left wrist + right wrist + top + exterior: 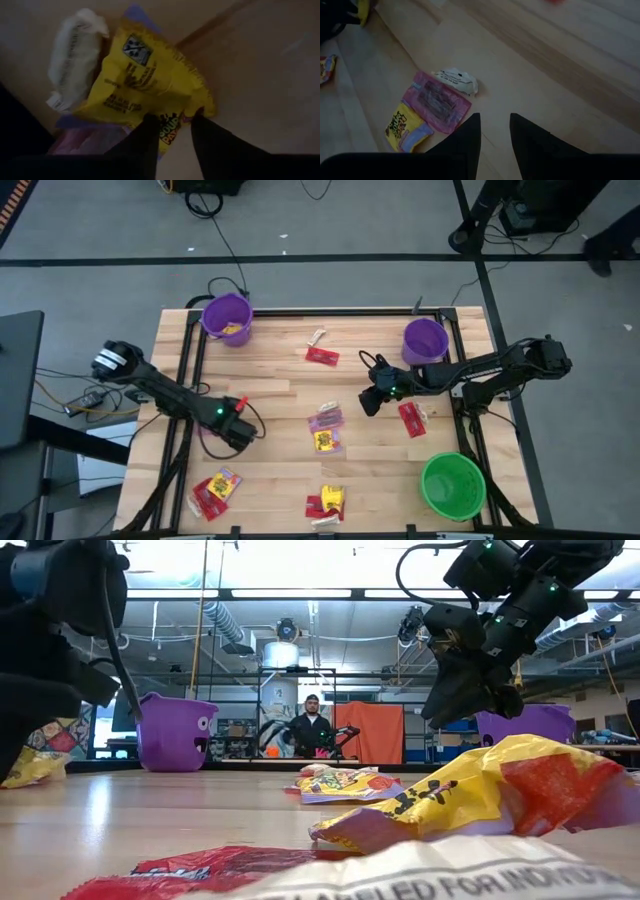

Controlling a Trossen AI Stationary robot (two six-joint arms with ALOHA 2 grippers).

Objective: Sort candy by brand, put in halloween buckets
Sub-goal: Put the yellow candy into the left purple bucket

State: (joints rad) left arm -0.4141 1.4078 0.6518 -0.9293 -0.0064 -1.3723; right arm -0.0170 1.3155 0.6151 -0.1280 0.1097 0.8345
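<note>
Yellow candy [234, 329] is seen in only one purple bucket [227, 317], most candy being left on the surface [270, 395], while the left end effector [172, 120] is closing on a yellow packet [145, 80] and the right end effector [495, 122] is narrowly open, empty.

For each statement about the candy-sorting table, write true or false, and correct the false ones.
1. Three buckets stand on the table, two purple and one green. True.
2. The green bucket holds yellow candy. False: it looks empty; the yellow candy lies in the purple bucket on the left arm's side.
3. The right gripper has a red packet between its jaws. False: its jaws are apart with nothing between them.
4. A red candy lies between the two purple buckets. True.
5. The left gripper is above the green bucket. False: it is over the table's left half.
</note>
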